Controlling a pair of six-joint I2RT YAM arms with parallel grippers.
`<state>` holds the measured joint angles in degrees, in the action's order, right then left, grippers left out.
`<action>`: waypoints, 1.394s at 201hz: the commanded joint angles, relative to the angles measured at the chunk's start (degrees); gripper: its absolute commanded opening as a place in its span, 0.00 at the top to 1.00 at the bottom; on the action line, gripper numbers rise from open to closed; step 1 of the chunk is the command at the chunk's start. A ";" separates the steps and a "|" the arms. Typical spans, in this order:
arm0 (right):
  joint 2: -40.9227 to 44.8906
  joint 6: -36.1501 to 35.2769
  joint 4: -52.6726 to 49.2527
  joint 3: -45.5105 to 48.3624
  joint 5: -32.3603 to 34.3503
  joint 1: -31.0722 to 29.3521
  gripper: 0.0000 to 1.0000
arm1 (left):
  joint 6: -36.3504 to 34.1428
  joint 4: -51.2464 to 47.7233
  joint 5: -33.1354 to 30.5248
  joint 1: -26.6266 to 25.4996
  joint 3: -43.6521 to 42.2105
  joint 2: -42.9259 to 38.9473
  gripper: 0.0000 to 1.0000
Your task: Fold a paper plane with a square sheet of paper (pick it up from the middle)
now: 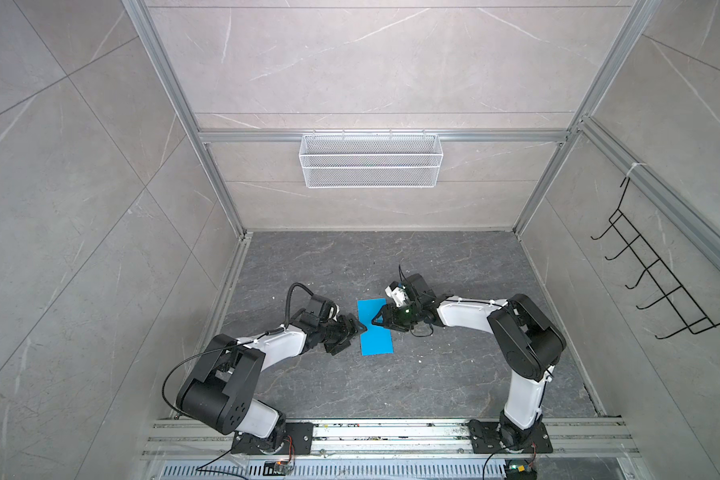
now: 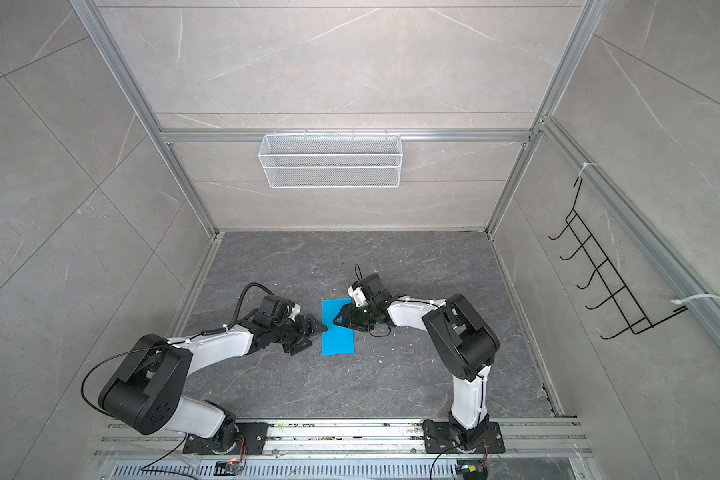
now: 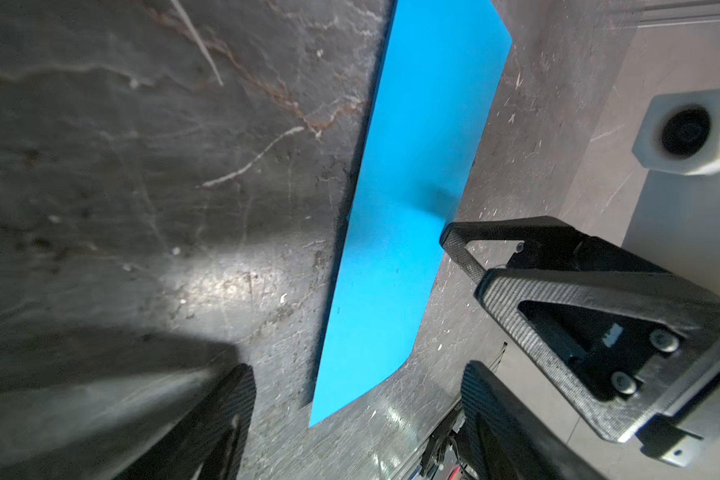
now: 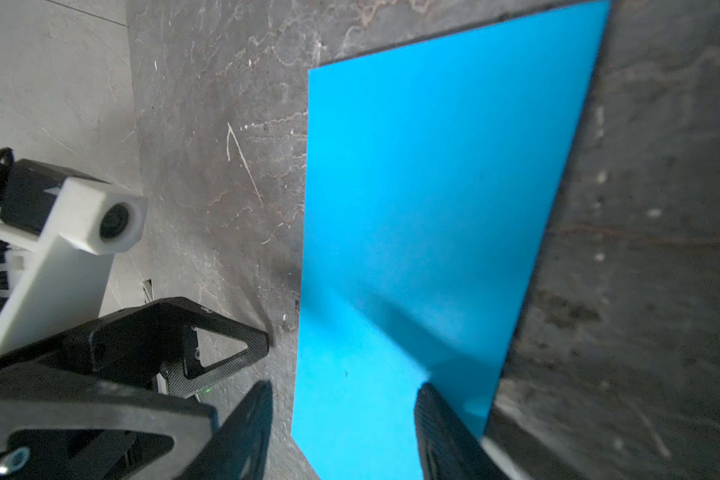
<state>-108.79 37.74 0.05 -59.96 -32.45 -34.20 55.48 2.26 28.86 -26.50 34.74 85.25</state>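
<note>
The sheet of paper (image 1: pixel 376 334) (image 2: pixel 337 338) is bright blue and lies on the dark table as a narrow rectangle, long side running front to back. No paper plane is in view. My left gripper (image 1: pixel 356 332) (image 2: pixel 317 334) sits low at the paper's left edge, open, and its fingertips are about halfway along that edge. My right gripper (image 1: pixel 380 318) (image 2: pixel 338 318) reaches over the paper's right edge with its jaws apart. In the right wrist view one of its fingers (image 4: pixel 437 419) rests on the paper (image 4: pixel 433 187) and the other is beside it on the table.
A white mesh basket (image 1: pixel 371 160) hangs on the back wall. A black wire hook rack (image 1: pixel 661 286) is mounted on the right wall. Aluminium rails (image 1: pixel 391 432) run along the front edge by both arm bases. The two grippers are close together, tips nearly facing.
</note>
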 commanded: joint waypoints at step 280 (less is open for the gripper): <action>-6.43 2.39 1.62 2.13 -4.82 3.52 0.43 | -0.43 17.10 10.94 -2.45 -3.98 6.25 0.43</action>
<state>-112.42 39.70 4.38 -59.55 -40.58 -30.83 52.56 14.31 38.17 -28.73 30.61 89.91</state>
